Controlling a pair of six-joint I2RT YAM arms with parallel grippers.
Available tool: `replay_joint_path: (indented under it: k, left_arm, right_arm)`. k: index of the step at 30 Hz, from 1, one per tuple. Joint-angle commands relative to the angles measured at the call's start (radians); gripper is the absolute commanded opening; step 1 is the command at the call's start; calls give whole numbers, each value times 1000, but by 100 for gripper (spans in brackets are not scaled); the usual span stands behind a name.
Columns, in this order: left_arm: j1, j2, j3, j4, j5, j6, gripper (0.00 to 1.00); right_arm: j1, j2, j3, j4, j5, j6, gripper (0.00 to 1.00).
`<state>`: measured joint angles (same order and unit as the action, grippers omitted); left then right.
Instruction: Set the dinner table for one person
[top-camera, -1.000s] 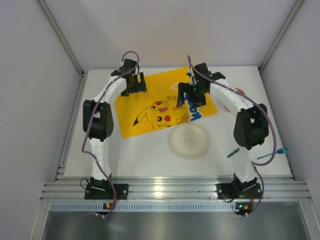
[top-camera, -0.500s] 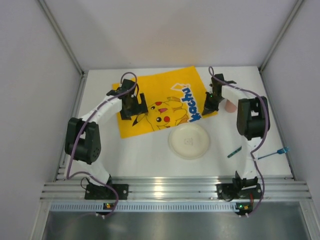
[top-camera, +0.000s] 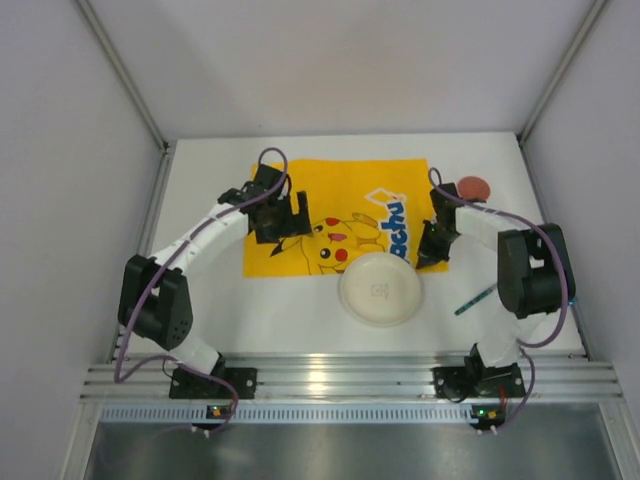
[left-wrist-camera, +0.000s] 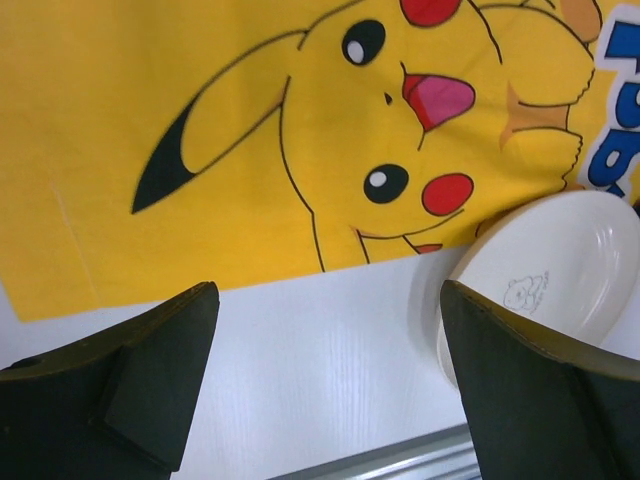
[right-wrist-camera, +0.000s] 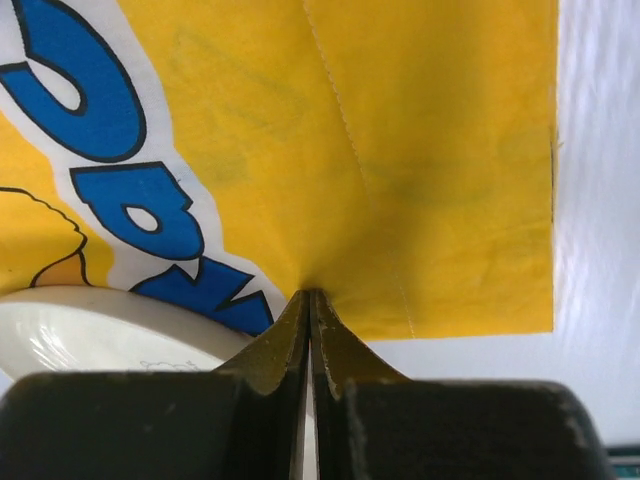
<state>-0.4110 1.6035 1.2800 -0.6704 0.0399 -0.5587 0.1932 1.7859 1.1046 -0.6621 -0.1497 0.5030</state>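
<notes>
Right pincer (right-wrist-camera: 309, 300): closed on the near edge of the yellow cloth (right-wrist-camera: 420, 150), close to its right corner; fabric puckers into the tips.
Left pincer (left-wrist-camera: 327, 295): jaws wide apart, holding nothing, hanging over the cloth's near-left edge.
Table (top-camera: 300, 325): large white surface under everything.
White plate (top-camera: 380, 290): far rim overlaps the cloth's near edge, just left of the right pincer.
Red round thing (top-camera: 473, 186): beyond the cloth's far-right corner, apart from it.
Teal stick (top-camera: 475, 299): right of the plate; kind unclear.
Right arm: elbow out right, forearm angled inward and down.
Left arm: elbow out left, forearm reaching far-right over the cloth.
</notes>
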Motion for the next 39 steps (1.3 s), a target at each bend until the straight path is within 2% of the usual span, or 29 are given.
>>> replay_joint_path:
  k: [1, 2, 7, 13, 14, 15, 16, 17, 20, 23, 24, 25, 26, 27, 28, 29, 31, 33, 35, 39]
  left_arm:
    - [-86, -39, -68, 60, 104, 5, 97]
    - [-133, -40, -83, 77, 124, 0, 98]
    - [-225, 2, -179, 187, 228, -78, 96]
    - [-321, 102, -140, 190, 262, -70, 94]
    - [-339, 113, -139, 184, 265, -67, 95]
    - [-347, 134, -140, 187, 279, -67, 94]
    - [-354, 145, -143, 193, 282, -69, 94]
    - [-374, 166, -146, 201, 285, -72, 93]
    - [-414, 219, -121, 207, 264, -75, 93]
    - [-430, 269, -91, 198, 247, -79, 88]
    - [-431, 277, -85, 198, 245, -79, 86]
    - [-433, 283, -81, 193, 241, -79, 64]
    - [-434, 283, -73, 190, 238, -79, 53]
    - [-434, 279, -70, 187, 236, -79, 39]
    - [-433, 271, -65, 171, 233, -79, 12]
    - [-434, 248, -54, 158, 227, -76, 0]
    - [-433, 221, -39, 112, 227, -75, 0]
    - [-427, 175, -4, 71, 207, -64, 0]
    - [-411, 136, 40, 28, 190, -47, 0]
    - [-303, 137, 146, 19, 213, -1, 0]
  right_arm:
    - [21, -80, -120, -64, 85, 54, 0]
    - [25, -91, -149, -56, 79, 54, 0]
    - [31, -86, -158, -31, 72, 28, 0]
    - [31, -83, -94, -59, 105, -9, 1]
    - [31, -83, -71, -74, 110, -14, 4]
    - [32, -85, -60, -77, 114, -26, 19]
    - [32, -88, -51, -79, 117, -32, 27]
    - [31, -88, -34, -80, 119, -40, 40]
    - [31, -79, 9, -83, 118, -60, 51]
    - [31, -80, 55, -105, 107, -75, 54]
    - [31, -89, 64, -116, 102, -81, 55]
    - [34, -101, 72, -134, 87, -83, 56]
    - [34, -136, 86, -143, 79, -84, 56]
    - [32, -160, 92, -151, 70, -89, 56]
    - [34, -186, 100, -175, 62, -89, 57]
    - [34, -238, 122, -189, 62, -89, 59]
    - [32, -288, 153, -237, 94, -95, 61]
    - [26, -342, 231, -286, 219, -83, 67]
    - [8, -356, 314, -333, 266, -80, 72]
    - [-34, -275, 444, -373, 318, -95, 76]
